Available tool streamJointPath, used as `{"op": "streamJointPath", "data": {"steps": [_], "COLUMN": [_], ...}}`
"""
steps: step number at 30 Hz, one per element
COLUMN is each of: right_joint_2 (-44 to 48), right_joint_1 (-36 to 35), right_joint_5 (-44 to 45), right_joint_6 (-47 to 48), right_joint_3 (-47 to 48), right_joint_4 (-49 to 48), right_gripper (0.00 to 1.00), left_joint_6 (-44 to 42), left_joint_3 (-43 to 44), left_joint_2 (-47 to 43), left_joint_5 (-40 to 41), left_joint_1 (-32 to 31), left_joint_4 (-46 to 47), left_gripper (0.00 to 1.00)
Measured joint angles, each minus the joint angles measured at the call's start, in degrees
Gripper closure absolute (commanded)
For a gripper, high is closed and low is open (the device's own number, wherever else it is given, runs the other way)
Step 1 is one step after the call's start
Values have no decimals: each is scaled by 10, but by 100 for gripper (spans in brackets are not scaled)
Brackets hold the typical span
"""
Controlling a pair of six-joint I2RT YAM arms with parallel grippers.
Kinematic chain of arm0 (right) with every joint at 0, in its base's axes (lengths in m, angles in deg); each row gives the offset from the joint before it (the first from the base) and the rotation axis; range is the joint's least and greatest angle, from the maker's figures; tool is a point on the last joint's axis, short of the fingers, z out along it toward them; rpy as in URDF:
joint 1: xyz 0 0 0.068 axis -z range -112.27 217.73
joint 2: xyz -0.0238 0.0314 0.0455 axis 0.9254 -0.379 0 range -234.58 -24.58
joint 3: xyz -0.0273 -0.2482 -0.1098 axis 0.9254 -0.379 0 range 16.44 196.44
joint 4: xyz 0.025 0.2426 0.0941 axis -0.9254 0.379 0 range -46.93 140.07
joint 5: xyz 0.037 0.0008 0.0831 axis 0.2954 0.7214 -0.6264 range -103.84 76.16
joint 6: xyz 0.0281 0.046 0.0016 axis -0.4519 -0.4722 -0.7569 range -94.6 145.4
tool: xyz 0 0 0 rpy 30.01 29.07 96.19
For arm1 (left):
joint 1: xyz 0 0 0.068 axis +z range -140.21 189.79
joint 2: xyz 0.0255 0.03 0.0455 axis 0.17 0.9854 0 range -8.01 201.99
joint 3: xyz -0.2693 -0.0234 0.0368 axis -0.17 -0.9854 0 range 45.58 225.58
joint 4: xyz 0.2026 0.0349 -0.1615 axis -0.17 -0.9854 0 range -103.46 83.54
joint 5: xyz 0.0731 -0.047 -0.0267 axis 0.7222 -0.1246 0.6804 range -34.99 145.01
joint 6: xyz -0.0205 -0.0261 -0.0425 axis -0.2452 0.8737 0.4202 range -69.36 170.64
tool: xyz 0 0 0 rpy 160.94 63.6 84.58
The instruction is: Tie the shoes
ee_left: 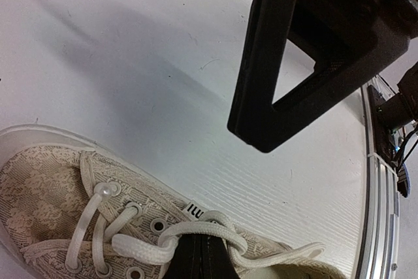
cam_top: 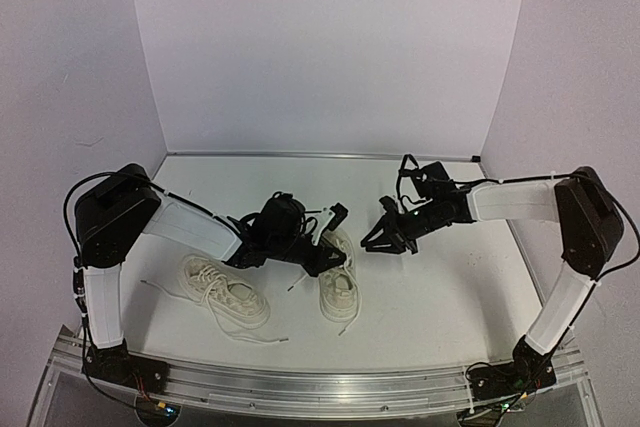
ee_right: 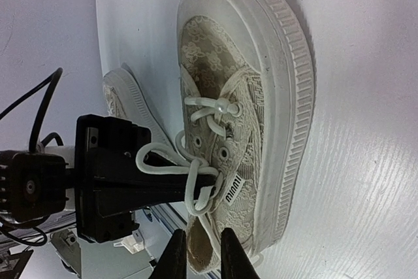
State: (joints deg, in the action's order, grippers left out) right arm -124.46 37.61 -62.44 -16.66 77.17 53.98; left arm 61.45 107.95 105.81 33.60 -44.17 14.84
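centre shoe: cream lace-patterned sneaker (cam_top: 338,285), sole down on the table, just below the middle of the top view
lace: white lace (ee_right: 164,168) pulled up off the eyelets into a loop that hangs on the left gripper's tips
left gripper: (ee_right: 208,176) right over that shoe's lacing, clenched tight. The lace wraps round the tips, but I honestly can't tell if it's pinched between them.
right gripper: (ee_right: 199,256) near the shoe, just to its right in the top view. Its fingers are wide apart with nothing in them.
other shoe: (cam_top: 225,295) lower left of the top view, well apart from both grippers, its laces sprawled loose on the table around it
surface: plain white table (cam_top: 450,297), with a metal rail (cam_top: 300,385) along the bottom edge of the frame
room: blank white walls (cam_top: 330,47) at the back and both sides
hard to see: the left gripper covers much of the centre shoe from above. The left wrist view cuts off most of that shoe. The little tag on the tongue is small but readable in the wrist views.
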Motion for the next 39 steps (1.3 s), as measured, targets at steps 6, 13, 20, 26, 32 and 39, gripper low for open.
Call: {"op": "streamJointPath", "data": {"steps": [6,13,20,26,32,39], "right_joint_2": [-23,-39,-52,-59,-63,-71], "right_joint_1": [-14,-22,-23,-23,-23,-26], "right_joint_5": [-9,-19,-23,-23,-25,-31], "right_joint_6": [-23,-33,-39,-41,-44,-46], "right_joint_3": [0,0,0,0,0,3], "right_joint_4": [-27,-41,-49,-53,-54,-57], "right_gripper": [83,83,84,84,84,84], "left_joint_6": [-3,-4,-5,-5,-7,-15], "left_joint_3": [0,0,0,0,0,0], "left_joint_2": [0,0,0,0,0,0], "left_joint_5": [0,0,-1,-1,-7,-10], "left_joint_1": [0,0,0,0,1,2], "left_joint_4": [0,0,0,0,-3,-8], "left_gripper": [100,100,100,100,100,100]}}
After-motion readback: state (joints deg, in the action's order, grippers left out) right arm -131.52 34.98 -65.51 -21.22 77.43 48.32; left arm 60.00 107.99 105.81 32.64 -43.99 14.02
